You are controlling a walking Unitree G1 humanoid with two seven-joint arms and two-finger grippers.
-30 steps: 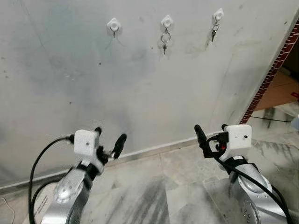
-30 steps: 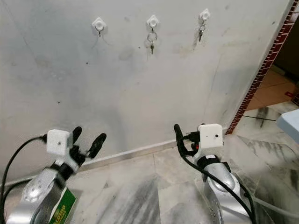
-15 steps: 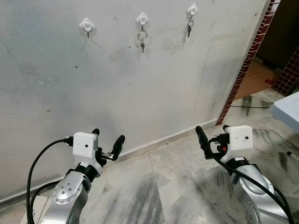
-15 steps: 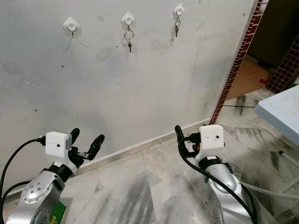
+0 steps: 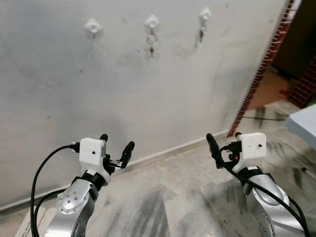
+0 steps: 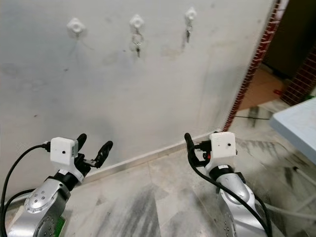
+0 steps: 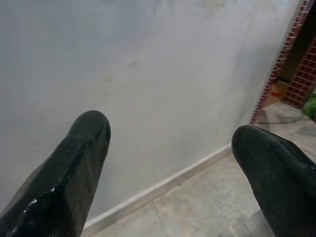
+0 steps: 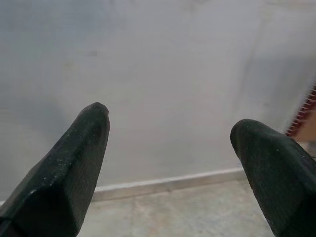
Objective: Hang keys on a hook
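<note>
While the head view has drifted only slightly since a moment ago, the left gripper and right gripper stay low, spread and empty — keys hang mid-wall, more keys rightward, the left hook bare — no approach begun.

White hooks dot a grey-white wall above grey-veined marble floor, beside red brick edging.
</note>
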